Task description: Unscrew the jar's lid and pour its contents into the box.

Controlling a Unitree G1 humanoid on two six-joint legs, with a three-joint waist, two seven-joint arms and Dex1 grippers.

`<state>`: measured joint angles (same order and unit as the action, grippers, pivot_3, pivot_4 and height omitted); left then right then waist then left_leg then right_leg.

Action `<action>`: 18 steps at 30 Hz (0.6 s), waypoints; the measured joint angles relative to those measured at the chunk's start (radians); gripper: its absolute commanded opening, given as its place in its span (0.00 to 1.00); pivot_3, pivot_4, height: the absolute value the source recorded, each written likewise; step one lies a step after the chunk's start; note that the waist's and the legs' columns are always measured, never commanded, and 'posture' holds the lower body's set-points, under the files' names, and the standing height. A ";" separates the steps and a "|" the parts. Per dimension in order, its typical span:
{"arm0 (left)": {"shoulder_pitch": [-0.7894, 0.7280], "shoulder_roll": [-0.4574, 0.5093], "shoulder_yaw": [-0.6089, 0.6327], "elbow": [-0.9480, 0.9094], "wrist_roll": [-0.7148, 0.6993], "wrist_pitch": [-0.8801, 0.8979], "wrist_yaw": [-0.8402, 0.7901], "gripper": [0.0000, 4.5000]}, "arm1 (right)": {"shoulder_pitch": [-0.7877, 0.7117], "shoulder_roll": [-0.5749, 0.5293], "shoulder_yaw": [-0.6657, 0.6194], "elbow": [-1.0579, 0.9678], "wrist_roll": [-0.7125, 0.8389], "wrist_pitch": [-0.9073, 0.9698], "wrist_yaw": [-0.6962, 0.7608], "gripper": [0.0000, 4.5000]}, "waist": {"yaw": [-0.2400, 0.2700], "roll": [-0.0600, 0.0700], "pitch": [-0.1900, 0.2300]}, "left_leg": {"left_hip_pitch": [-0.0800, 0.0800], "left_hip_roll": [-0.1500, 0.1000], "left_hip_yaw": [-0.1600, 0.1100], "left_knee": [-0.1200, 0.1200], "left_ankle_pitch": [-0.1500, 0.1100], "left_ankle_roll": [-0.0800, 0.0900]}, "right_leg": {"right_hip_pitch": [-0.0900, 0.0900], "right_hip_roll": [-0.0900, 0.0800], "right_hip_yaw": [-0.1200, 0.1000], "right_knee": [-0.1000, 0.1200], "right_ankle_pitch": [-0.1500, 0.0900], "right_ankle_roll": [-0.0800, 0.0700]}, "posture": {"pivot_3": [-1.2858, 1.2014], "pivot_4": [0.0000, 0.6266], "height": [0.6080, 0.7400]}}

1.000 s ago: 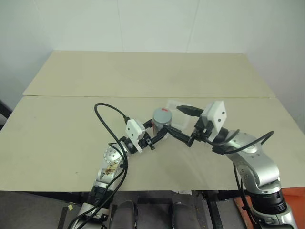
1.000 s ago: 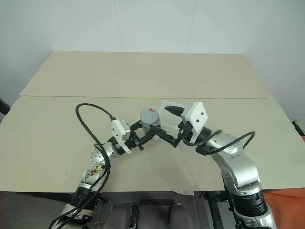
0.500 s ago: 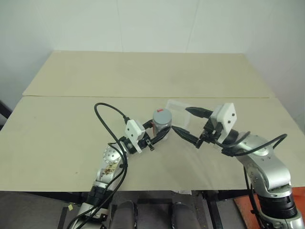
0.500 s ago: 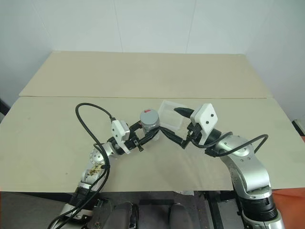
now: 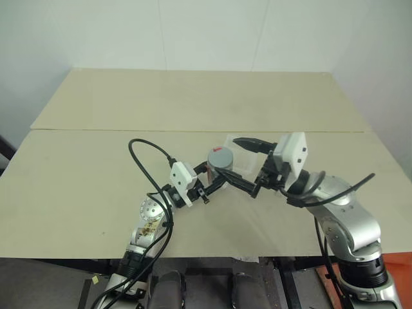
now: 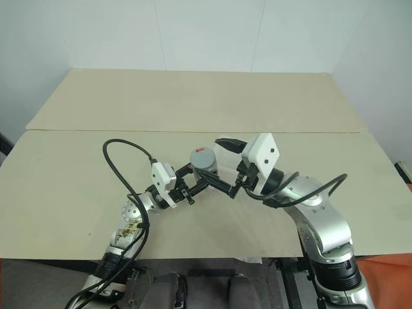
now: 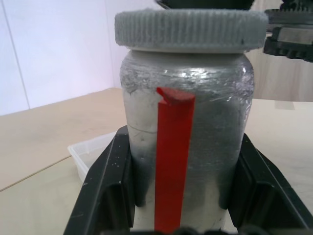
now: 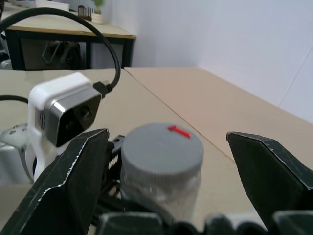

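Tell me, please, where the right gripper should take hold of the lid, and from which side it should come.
Probably by the ribbed rim of the lid, one finger on each side. The lid sits flat on top of the upright jar, which the left gripper clamps around its body, so only the cap is free. The right gripper, jaws open wide, would best come level from the robot's right.

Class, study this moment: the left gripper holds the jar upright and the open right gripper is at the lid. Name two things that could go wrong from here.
1. The right gripper is open with a finger each side of the lid; closing off-centre could slip off the lid.
2. The left gripper clamps only the lower part of the jar, so twisting might spin it. The box stands just behind.
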<state>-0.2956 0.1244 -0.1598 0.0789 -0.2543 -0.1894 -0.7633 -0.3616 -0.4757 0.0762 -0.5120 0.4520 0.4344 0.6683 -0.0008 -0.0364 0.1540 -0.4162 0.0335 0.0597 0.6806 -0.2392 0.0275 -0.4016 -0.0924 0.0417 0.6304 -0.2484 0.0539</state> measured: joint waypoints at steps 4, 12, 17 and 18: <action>0.000 -0.003 -0.007 0.000 0.000 -0.006 0.001 0.44 | -0.057 0.043 0.049 0.048 -0.035 0.000 -0.005 0.99 | 0.000 0.000 0.000 | 0.000 0.000 0.000 0.000 0.000 0.000 | 0.000 0.000 0.000 0.000 0.000 0.000 | 0.52 0.24 1.00; -0.001 -0.002 -0.012 0.000 0.001 -0.006 0.007 0.44 | -0.094 0.081 0.070 0.134 -0.087 -0.017 -0.023 0.99 | 0.001 0.000 0.000 | 0.000 0.000 0.000 0.000 0.000 0.000 | 0.000 0.000 0.000 0.000 0.000 0.000 | 0.52 0.24 1.00; 0.000 -0.002 -0.014 0.000 0.001 -0.006 0.009 0.44 | -0.094 0.074 0.068 0.136 -0.093 -0.020 -0.018 0.99 | 0.001 0.000 0.000 | 0.000 0.000 0.000 0.000 0.000 0.000 | 0.000 0.000 0.000 0.000 0.000 0.000 | 0.52 0.24 1.00; -0.001 -0.002 -0.014 0.000 0.001 -0.006 0.010 0.44 | -0.093 0.071 0.067 0.136 -0.093 -0.020 -0.017 0.99 | 0.001 0.000 0.000 | 0.000 0.000 0.000 0.000 0.000 0.000 | 0.000 0.000 0.000 0.000 0.000 0.000 | 0.52 0.24 1.00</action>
<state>-0.2961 0.1225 -0.1739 0.0789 -0.2531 -0.1959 -0.7537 -0.4548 -0.4050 0.1435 -0.3764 0.3586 0.4140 0.6515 -0.0003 -0.0364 0.1540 -0.4163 0.0336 0.0600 0.6806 -0.2392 0.0276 -0.4019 -0.0923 0.0417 0.6305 -0.2484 0.0539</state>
